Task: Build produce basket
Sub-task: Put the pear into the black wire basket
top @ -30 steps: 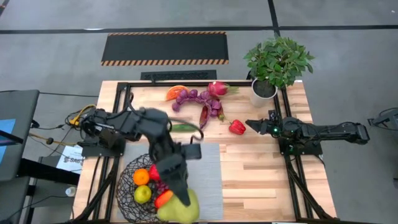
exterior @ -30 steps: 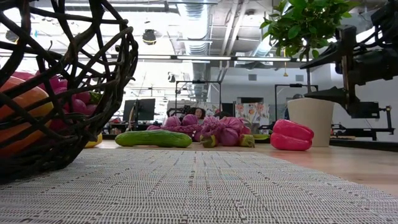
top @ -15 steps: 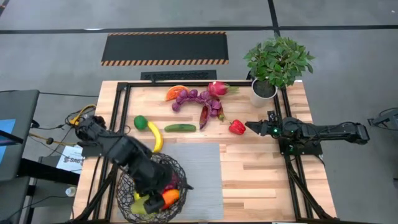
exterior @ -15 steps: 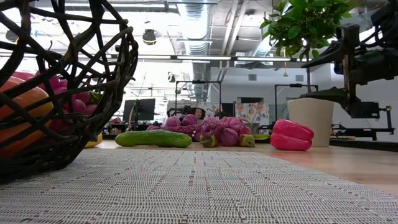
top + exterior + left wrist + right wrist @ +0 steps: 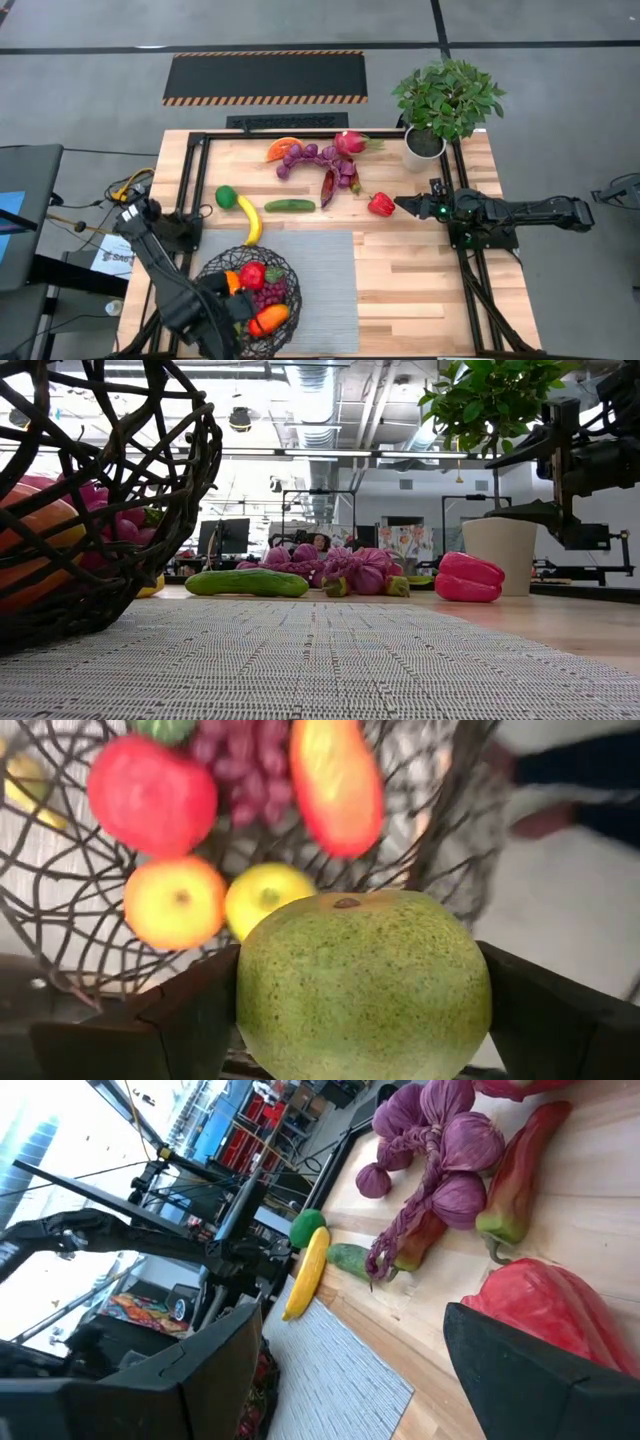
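My left gripper [image 5: 358, 965] is shut on a speckled green pear [image 5: 365, 990], just outside the near-left side of the black wire basket [image 5: 250, 300]. The arm hides the pear in the high view, where the gripper [image 5: 215, 335] is at the table's near edge. The basket holds a red apple [image 5: 252, 275], purple grapes [image 5: 272, 293] and orange and yellow fruits. My right gripper [image 5: 403, 203] is open, level with and just right of the red pepper [image 5: 380, 204], which lies on the wood. In its wrist view the pepper [image 5: 535, 1310] lies by one finger. My left gripper pinches the pear between its two fingers, one on each of its wide sides [image 5: 262, 1005]. The dimpled end [image 5: 346, 903] faces up and away from the wrist. The pear fills the gap between the fingers. It hangs in the air and rests on nothing.
On the far half of the table lie a green round fruit [image 5: 227, 196], a banana [image 5: 249, 218], a cucumber [image 5: 290, 206], a long red pepper [image 5: 328, 185], purple bunches [image 5: 315, 155], a fruit slice [image 5: 284, 148] and a dragonfruit [image 5: 350, 142]. A potted plant [image 5: 445, 100] stands at the far right. A grey mat [image 5: 320, 280] lies under the basket.
My left arm has swung from across the table's middle toward the left and near edges. It carried the pear from the basket's near-right side, over the basket, round to its near-left side. The green round fruit and banana, covered before, now show. My right arm kept still.
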Robot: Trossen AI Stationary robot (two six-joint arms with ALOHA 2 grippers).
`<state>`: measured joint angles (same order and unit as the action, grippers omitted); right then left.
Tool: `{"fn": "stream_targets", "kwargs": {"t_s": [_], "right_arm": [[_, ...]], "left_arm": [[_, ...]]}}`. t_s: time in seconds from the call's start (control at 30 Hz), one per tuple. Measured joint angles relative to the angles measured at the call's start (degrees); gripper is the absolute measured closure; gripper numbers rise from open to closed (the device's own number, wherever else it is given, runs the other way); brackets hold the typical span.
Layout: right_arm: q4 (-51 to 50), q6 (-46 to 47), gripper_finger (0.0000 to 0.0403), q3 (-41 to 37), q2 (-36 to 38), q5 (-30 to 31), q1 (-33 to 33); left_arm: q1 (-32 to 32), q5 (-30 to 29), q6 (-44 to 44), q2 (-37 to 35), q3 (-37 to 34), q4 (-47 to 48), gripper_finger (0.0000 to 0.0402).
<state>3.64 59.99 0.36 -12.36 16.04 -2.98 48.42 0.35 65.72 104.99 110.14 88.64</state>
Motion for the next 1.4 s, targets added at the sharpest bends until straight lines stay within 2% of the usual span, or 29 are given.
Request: {"fn": "stream_targets", "kwargs": {"t_s": [0.1, 0.33, 0.53, 0.67, 0.87, 1.4], "right_arm": [[0.0, 0.0, 0.0069, 0.0, 0.0, 0.1, 0.0], [0.0, 0.0, 0.0069, 0.0, 0.0, 0.1, 0.0], [0.0, 0.0, 0.0069, 0.0, 0.0, -0.9, 0.0], [-0.1, 0.0, 0.0069, 0.0, 0.0, -1.0, 0.0], [-0.1, 0.0, 0.0069, 0.0, 0.0, -1.0, 0.0], [-0.2, -0.5, 0.0069, 0.0, 0.0, -1.1, 0.0]], "left_arm": [[0.7, 1.0, -2.4, 0.0, -5.7, -4.3, 0.0069], [-0.2, 2.6, -10.4, 0.0, -17.3, -20.8, 0.0069], [-1.0, 7.2, -13.5, 0.1, -23.1, -25.2, 0.0069], [-1.1, 10.4, -13.2, 0.1, -24.5, -27.7, 0.0069], [-1.1, 7.8, -19.4, 0.1, -24.9, -29.5, 0.0069], [-2.0, 7.5, -14.1, 0.1, -24.9, -31.7, 0.0069]]}}
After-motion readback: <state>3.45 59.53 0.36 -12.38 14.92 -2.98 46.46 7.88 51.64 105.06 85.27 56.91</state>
